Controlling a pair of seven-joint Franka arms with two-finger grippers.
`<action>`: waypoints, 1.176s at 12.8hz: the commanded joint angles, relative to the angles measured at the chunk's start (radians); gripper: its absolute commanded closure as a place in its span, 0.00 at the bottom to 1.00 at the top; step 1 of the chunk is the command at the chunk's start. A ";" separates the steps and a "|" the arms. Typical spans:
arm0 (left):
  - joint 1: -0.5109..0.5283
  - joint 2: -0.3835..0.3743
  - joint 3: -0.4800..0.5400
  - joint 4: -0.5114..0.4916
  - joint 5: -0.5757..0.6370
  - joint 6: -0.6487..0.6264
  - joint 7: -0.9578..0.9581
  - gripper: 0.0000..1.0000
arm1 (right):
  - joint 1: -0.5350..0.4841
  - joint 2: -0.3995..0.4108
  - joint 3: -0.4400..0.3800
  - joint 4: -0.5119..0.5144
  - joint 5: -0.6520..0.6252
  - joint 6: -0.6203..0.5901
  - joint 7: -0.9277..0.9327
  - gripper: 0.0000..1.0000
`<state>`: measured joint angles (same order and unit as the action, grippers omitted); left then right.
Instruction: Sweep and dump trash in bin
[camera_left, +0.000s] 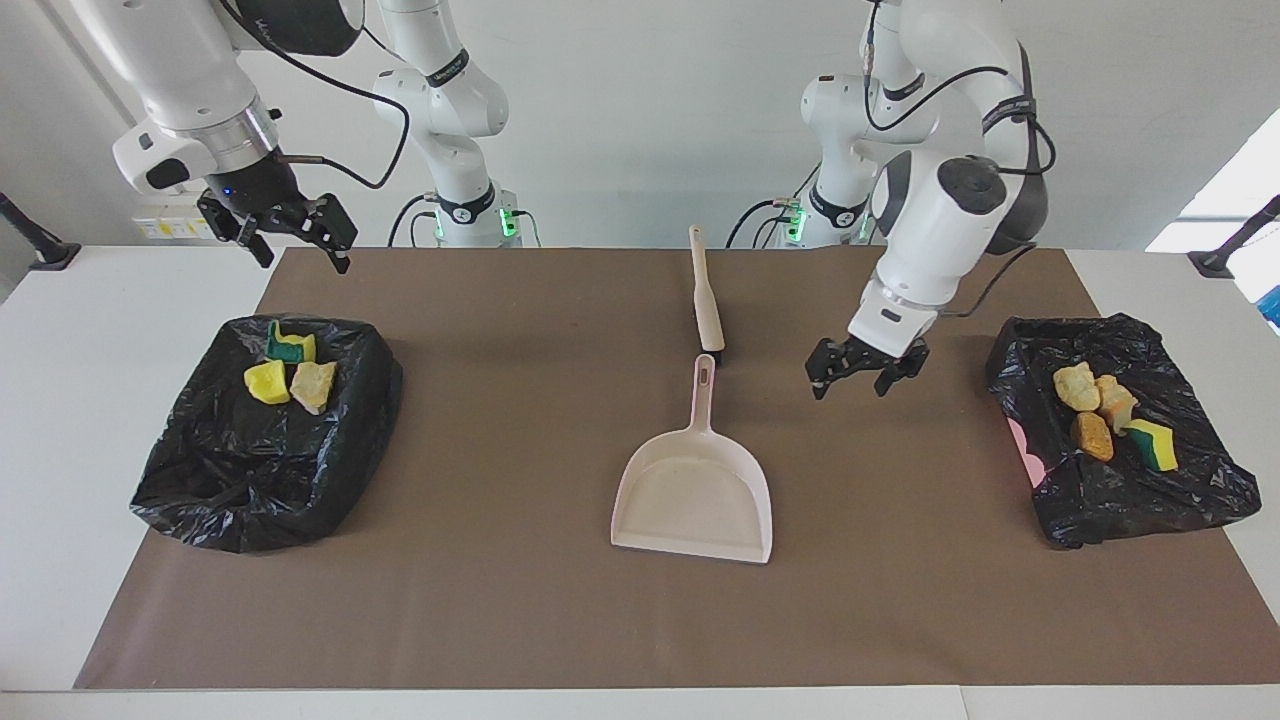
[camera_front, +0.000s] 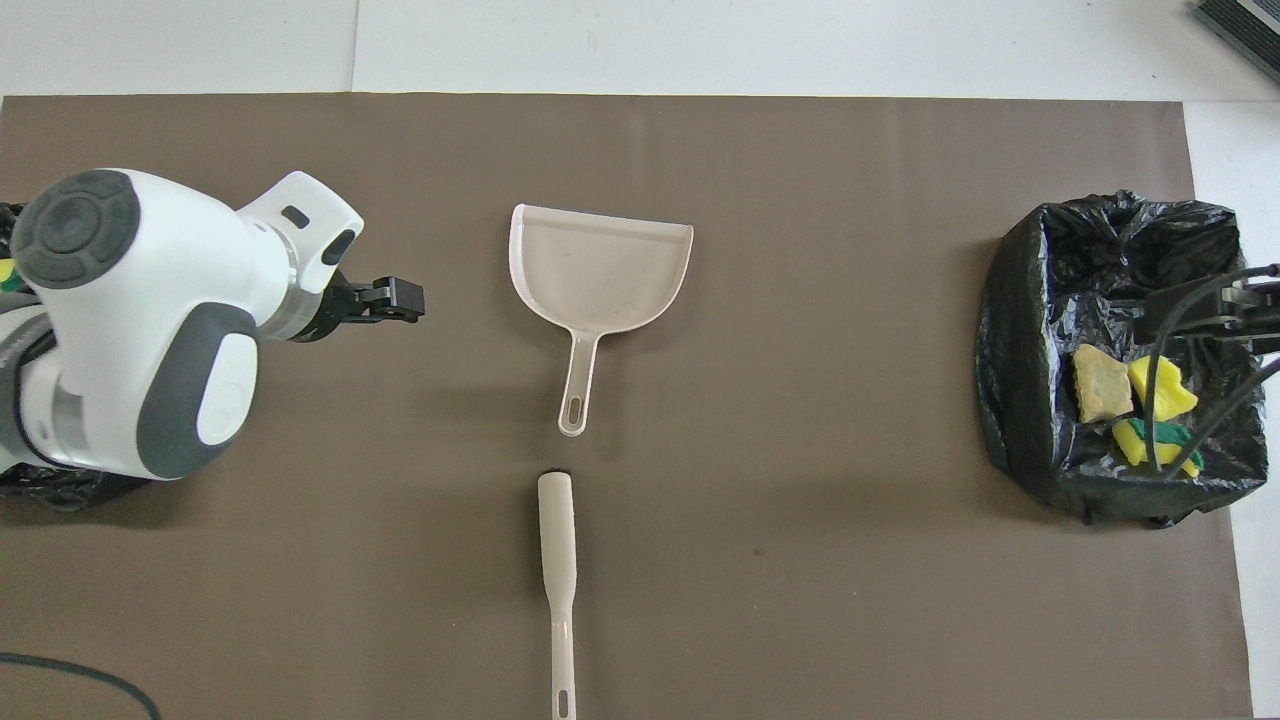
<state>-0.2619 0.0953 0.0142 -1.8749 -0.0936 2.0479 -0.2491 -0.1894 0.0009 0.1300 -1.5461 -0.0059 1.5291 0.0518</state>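
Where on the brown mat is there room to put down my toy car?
The mat lies bare between the dustpan and each black bin, and along its edge farthest from the robots. The middle strip is taken: the brush lies just robot-side of the dustpan's handle. The open left gripper hangs over the mat beside one bin; the open right gripper waits above the other.
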 joint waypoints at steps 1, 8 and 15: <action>0.081 -0.046 -0.011 -0.015 0.017 -0.113 0.088 0.00 | -0.007 -0.022 0.002 -0.023 0.015 -0.004 -0.020 0.00; 0.266 -0.134 -0.010 0.020 0.067 -0.221 0.316 0.00 | -0.007 -0.022 0.002 -0.023 0.015 -0.004 -0.020 0.00; 0.285 -0.131 -0.011 0.288 0.123 -0.367 0.390 0.00 | -0.007 -0.022 0.002 -0.023 0.015 -0.004 -0.020 0.00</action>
<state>0.0114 -0.0422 0.0139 -1.6681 0.0151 1.7382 0.1275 -0.1894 0.0009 0.1300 -1.5461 -0.0059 1.5291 0.0518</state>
